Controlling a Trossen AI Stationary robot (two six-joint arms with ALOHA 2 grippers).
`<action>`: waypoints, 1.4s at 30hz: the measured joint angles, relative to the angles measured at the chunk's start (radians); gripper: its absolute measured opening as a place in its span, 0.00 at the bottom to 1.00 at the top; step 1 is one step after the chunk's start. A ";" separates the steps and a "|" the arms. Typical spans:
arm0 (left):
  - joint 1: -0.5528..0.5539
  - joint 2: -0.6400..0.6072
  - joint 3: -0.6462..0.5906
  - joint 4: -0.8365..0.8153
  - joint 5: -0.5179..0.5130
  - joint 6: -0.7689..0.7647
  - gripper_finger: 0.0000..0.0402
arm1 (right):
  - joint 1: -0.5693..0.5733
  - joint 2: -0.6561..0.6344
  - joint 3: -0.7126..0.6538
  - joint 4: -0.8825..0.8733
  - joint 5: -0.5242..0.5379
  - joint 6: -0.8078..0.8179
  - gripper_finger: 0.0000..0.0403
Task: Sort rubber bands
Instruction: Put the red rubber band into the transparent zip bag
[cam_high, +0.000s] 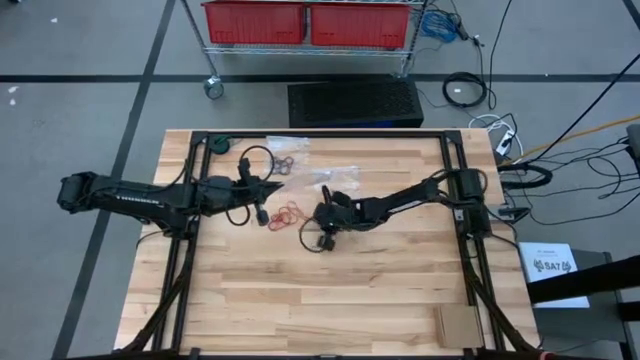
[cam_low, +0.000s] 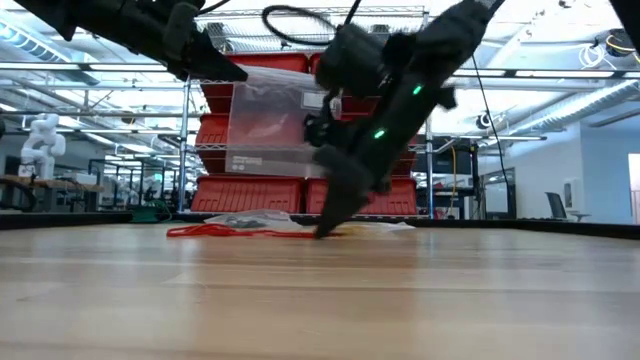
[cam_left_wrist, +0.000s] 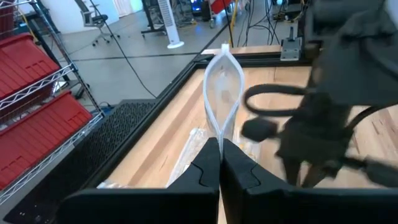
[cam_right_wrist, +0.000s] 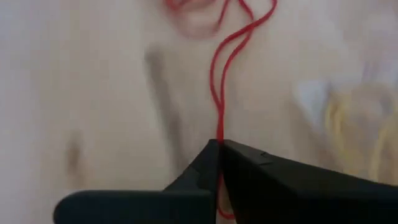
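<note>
The right gripper (cam_right_wrist: 219, 144) is pressing its 2 fingers together on a red rubber band (cam_right_wrist: 219, 93), pinching it against the wooden table (cam_high: 350, 300) beside the red rubber bands (cam_high: 287, 214) piled near the table's middle, with yellowish bands (cam_right_wrist: 354, 124) lying close by. The left gripper (cam_left_wrist: 219, 146) is hanging above the table, its fingers clamped together on the edge of a clear plastic bag (cam_left_wrist: 222, 87). More clear bags (cam_high: 335, 175) are lying farther back.
</note>
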 joint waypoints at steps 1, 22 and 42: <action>0.000 0.000 0.000 -0.001 0.000 0.000 0.00 | 0.010 -0.024 -0.002 -0.054 -0.015 0.008 0.02; -0.001 0.000 0.000 -0.003 0.000 -0.021 0.00 | 0.258 -0.173 -0.002 -0.697 -0.047 0.234 0.00; -0.001 0.000 0.000 -0.006 0.000 -0.022 0.00 | 0.264 -0.176 -0.063 -0.767 -0.060 0.342 0.29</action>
